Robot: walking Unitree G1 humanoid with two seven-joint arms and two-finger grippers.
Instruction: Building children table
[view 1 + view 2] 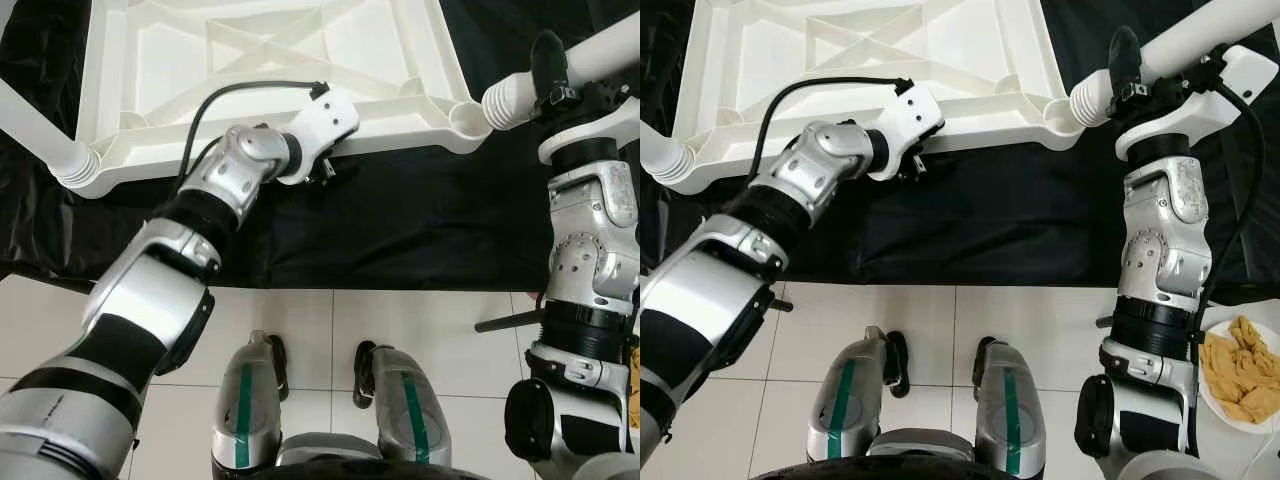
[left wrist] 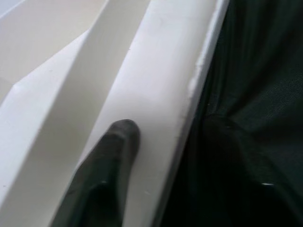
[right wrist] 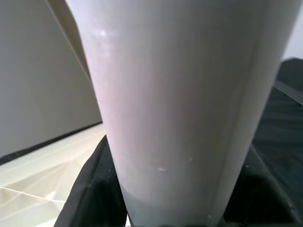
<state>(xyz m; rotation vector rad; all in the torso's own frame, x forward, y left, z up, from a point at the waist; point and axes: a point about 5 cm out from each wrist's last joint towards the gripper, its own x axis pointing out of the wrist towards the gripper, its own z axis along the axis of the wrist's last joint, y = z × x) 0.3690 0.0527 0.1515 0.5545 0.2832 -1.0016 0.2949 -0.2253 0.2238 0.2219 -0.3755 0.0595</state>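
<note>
A white plastic tabletop (image 1: 270, 50) lies upside down on a black cloth (image 1: 400, 220), its ribs facing up. My left gripper (image 1: 328, 165) is at the tabletop's near rim and open; in the left wrist view one black finger (image 2: 113, 156) lies flat on the white rim. My right gripper (image 1: 550, 75) is shut on a white table leg (image 1: 600, 50). The leg's ribbed end (image 1: 505, 100) sits just beside the near-right corner socket (image 1: 462, 118). In the right wrist view the leg (image 3: 175, 94) stands between both fingers (image 3: 92, 189). Another leg (image 1: 40, 135) sticks out from the near-left corner.
The black cloth ends at white floor tiles (image 1: 330, 330), where my own legs (image 1: 320, 400) stand. A white plate of yellowish snacks (image 1: 1240, 375) sits on the floor at the far right, close to my right arm.
</note>
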